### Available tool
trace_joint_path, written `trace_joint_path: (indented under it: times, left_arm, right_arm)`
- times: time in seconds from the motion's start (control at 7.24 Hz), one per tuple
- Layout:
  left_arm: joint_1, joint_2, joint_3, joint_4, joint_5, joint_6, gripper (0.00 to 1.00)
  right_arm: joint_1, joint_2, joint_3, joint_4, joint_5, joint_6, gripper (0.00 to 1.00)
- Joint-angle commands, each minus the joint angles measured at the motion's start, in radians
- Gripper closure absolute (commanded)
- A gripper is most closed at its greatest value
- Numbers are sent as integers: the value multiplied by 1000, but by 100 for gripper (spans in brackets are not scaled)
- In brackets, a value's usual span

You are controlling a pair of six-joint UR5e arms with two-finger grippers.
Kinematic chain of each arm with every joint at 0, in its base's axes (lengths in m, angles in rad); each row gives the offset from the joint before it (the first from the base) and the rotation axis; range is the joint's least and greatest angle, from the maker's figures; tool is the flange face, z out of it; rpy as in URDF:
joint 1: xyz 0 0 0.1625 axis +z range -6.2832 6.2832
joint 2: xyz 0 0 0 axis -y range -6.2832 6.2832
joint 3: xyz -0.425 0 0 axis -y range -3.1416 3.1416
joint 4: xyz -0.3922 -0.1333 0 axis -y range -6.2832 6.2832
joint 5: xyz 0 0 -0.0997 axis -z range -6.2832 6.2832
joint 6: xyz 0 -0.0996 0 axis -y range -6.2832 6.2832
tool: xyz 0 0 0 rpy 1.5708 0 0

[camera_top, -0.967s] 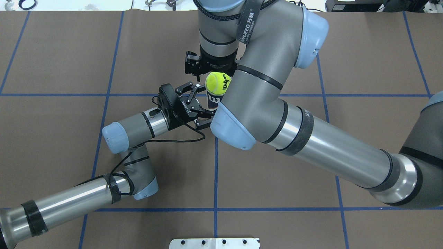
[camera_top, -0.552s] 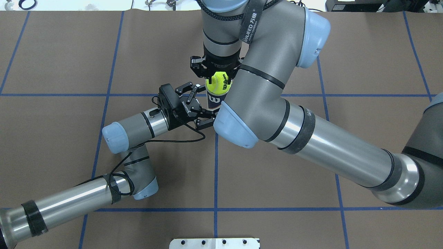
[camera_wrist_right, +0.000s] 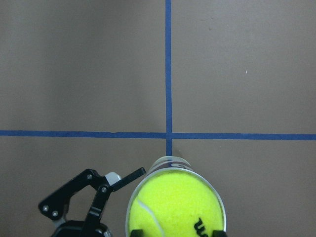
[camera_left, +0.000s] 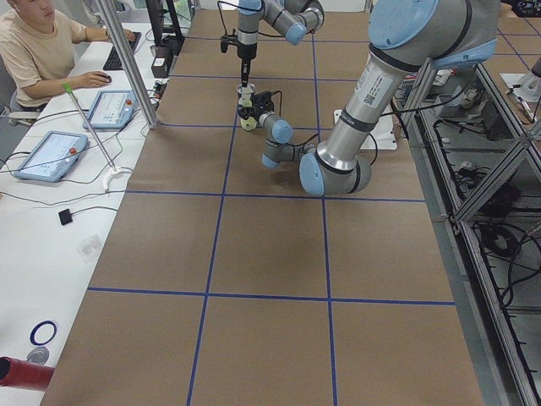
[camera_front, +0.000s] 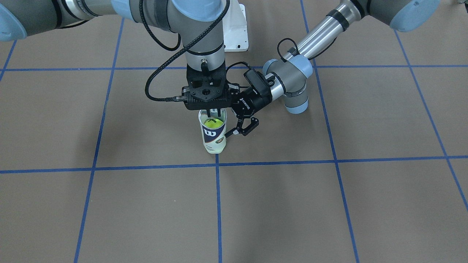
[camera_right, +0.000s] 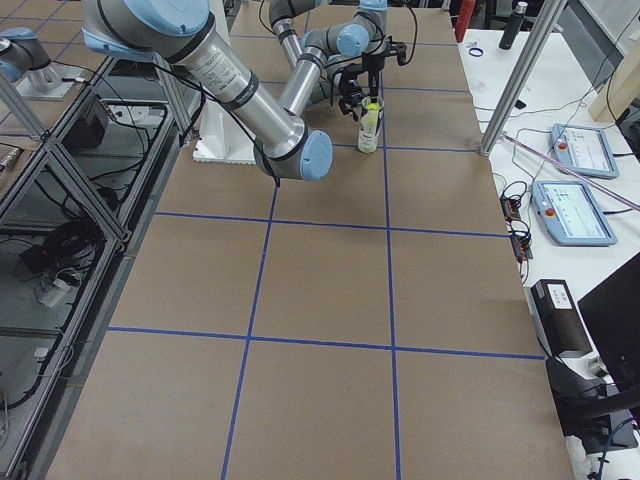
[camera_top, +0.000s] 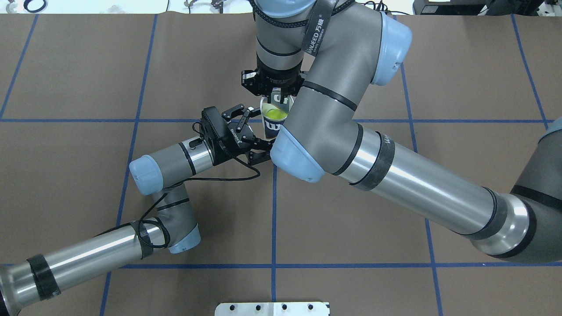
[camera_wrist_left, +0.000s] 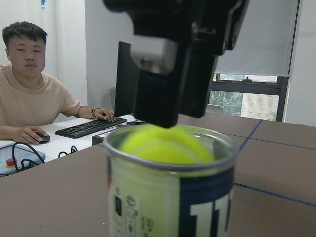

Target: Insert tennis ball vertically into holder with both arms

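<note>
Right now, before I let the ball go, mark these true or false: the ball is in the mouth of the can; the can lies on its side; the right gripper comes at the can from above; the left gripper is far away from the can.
1. The ball is in the mouth of the can: true.
2. The can lies on its side: false; it stands upright on the table.
3. The right gripper comes at the can from above: true.
4. The left gripper is far away from the can: false; it sits right beside the can.
</note>
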Motion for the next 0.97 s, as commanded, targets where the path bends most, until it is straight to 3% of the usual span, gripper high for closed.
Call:
trace_joint_path:
  times: [0.0,0.14,0.28,0.41,0.69,0.83]
  left_arm:
    - [2,0,0,0,0,0,1]
    - [2,0,-2,-1,0,0,1]
    - [0,0,-3,-2,0,0,1]
    - [-5,0,-8,-3,-2,0,1]
    - [-35,5,-52,-8,-2,-6,1]
    - [-54,50,-83,-11,-3,-3,1]
  right_arm:
    - [25,3,54,-63,14,-1,84]
    - [52,-3,64,-71,19,-4,17]
    - [90,-8,66,-75,36,-37,0]
    - [155,-30,66,-87,103,-115,0]
    - [262,-102,66,-84,148,-281,0]
    - [331,-163,66,-79,196,-399,0]
